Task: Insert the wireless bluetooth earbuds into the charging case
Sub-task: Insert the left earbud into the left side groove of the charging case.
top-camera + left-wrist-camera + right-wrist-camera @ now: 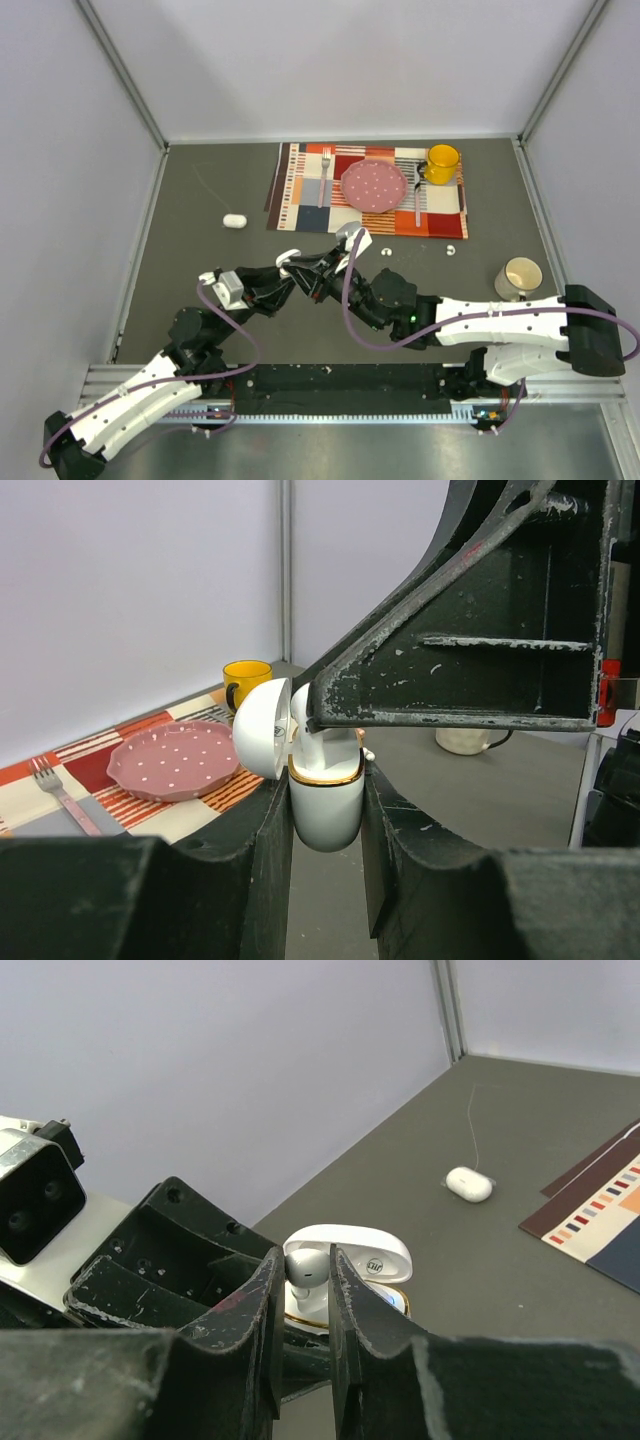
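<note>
My left gripper (325, 802) is shut on a white charging case (325, 810) with a gold rim, held upright above the table. Its lid (262, 728) stands open to the left. My right gripper (306, 1270) reaches in level from the right, shut on one white earbud (308, 1266). The earbud's stem (312, 745) reaches down into the case's opening. In the top view the two grippers (318, 272) (345, 260) meet at the case (350, 238), mid-table. Two more tiny white earbuds (387, 252) (450, 250) lie on the table to the right.
A second white case (234, 220) lies closed at the left. Behind is a striped placemat (290, 190) with a pink plate (374, 184), forks (325, 172) and a yellow mug (441, 163). A white mug (518, 277) stands at the right.
</note>
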